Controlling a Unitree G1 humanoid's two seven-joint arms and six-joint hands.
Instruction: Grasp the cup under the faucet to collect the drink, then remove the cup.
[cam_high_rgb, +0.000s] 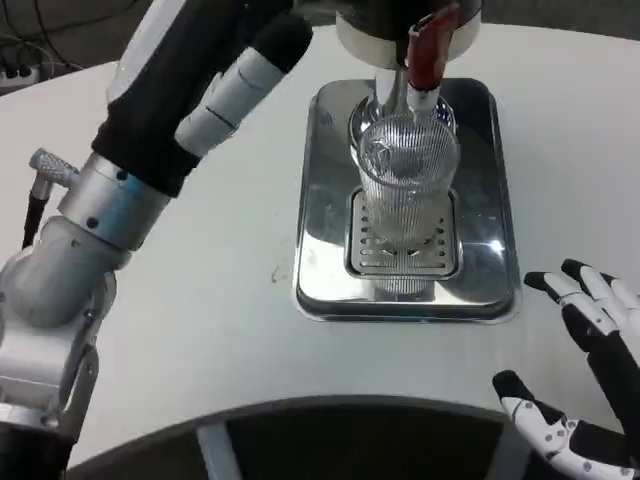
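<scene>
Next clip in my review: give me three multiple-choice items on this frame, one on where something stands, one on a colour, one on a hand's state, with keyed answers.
1. Where does the ribbed clear cup stand?
A. On the slotted grate of the metal tray
B. On the bare table
C. In the right robot hand

2. What colour is the faucet handle above the cup?
A. Blue
B. Red
C. Green

3. What is the right robot hand doing?
A. Gripping the cup
B. Pressing the faucet
C. Holding nothing, fingers spread

Answers: 1 A, the cup sits on the grate under the spout; 2 B, the lever is dark red; 3 C, it lies apart from the tray, fingers apart.
</scene>
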